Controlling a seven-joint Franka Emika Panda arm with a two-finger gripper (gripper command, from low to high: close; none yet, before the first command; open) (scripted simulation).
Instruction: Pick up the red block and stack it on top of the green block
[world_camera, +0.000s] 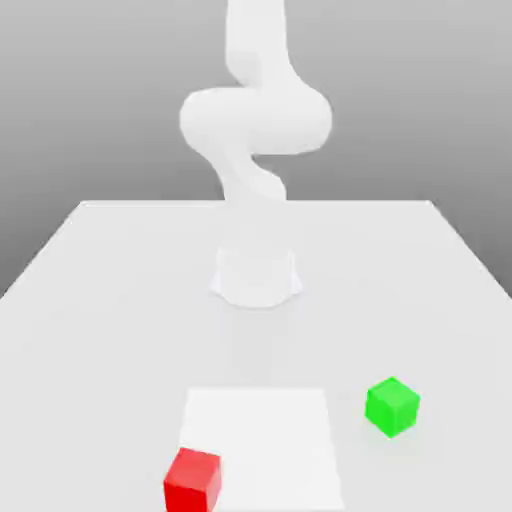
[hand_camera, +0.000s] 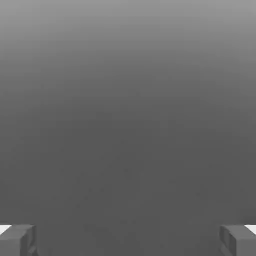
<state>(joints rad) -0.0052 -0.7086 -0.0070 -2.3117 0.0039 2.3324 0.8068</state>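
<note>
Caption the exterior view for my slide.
Red block and green block apart on the white table, not yet stacked.

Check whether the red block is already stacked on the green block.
No, the red block sits toward the exterior view's left, apart from the green block toward its right.

- The exterior view is very bright, its smooth white tabletop (world_camera: 110, 350) washed out almost to plain white
- The curved white robot arm (world_camera: 256, 120) is overexposed, with only faint grey shading along its joints
- Light seems to come from above: the solid red cube (world_camera: 192, 482) has a paler top face and deeper red sides
- Behind the table, the plain backdrop (world_camera: 400, 120) darkens from light to mid grey going down
- The hand view is dim, grading from light to dark grey, with small glaring white patches beside the blocky grey fingertips (hand_camera: 17, 242)
</note>
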